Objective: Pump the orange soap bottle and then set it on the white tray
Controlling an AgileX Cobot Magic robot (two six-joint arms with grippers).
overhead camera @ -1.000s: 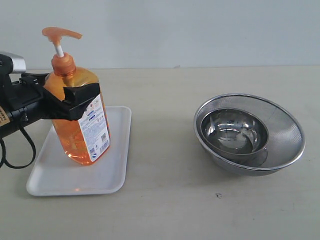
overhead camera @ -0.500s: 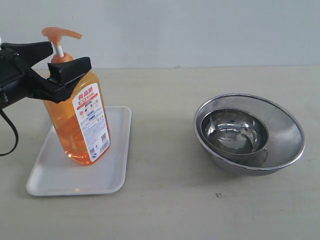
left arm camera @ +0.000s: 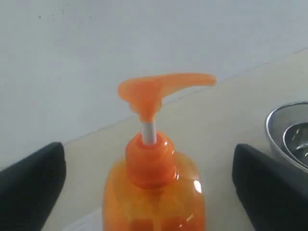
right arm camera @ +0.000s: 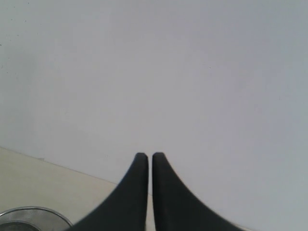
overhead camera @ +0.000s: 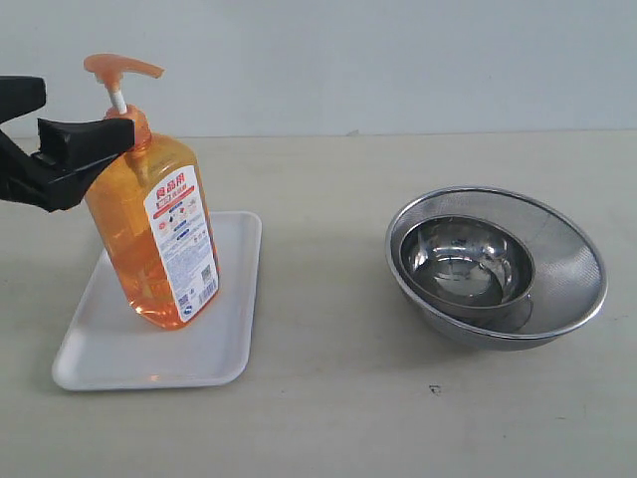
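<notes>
**Orange soap bottle: upright on tray, neck just beyond open fingers**

Orange soap bottle (overhead camera: 159,234) stood on the white tray (overhead camera: 119,354), left side of the surface (overhead camera: 338,408), long axis vertical. Left gripper (overhead camera: 85,115), the nearer, had its fingers (overhead camera: 80,149) spread wide just short of the neck, not touching. Right gripper (right arm camera: 150,161) had its fingers pressed together, empty.

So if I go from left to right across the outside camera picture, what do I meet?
Left gripper → orange soap bottle → mesh steel bowl. The white tray sits under the bottle, so I skip it.
</notes>
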